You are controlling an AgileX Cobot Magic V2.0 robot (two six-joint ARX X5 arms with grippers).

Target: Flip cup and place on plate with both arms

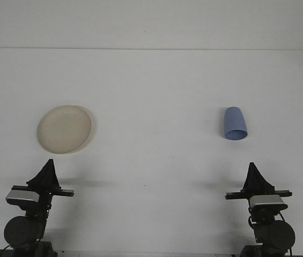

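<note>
1. The cup is blue and lies on its side on the white table, right of centre, with its open mouth towards the camera and slightly to the right.
2. The plate is cream-coloured and sits flat on the left side of the table — well apart from the cup.
3. The left gripper sits low at the near edge, just in front of the plate, touching nothing; its fingers come together in a single point — clenched on nothing.
4. The right gripper sits low at the near right, in front of the cup and apart from it, its fingers likewise drawn to a point and grasping nothing.
</note>
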